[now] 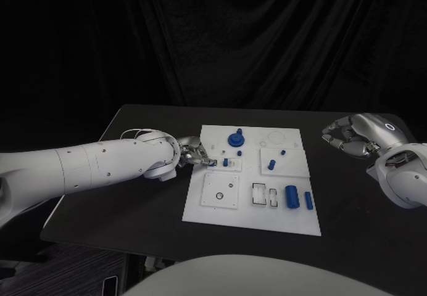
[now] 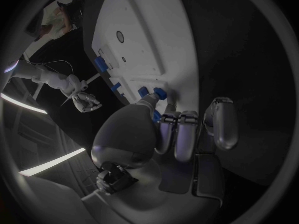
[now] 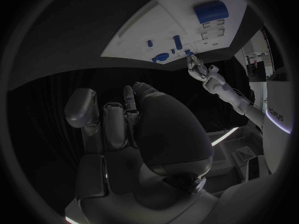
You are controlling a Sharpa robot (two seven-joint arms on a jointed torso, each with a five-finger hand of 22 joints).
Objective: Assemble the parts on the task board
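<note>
Silver left hand [image 1: 197,152] pinching blue part [image 1: 225,163]

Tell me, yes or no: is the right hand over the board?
No. The right hand hangs over the black table, off the board's right edge.

A black tabletop [image 1: 133,209] stands before a dark curtain [image 1: 223,49] that hangs in folds behind its far edge. Below the tabletop's near left corner, a strip of dark patterned floor [image 1: 53,277] is visible, with a pale object on it that cannot be identified. The tabletop's surface is matte and plain.
</note>
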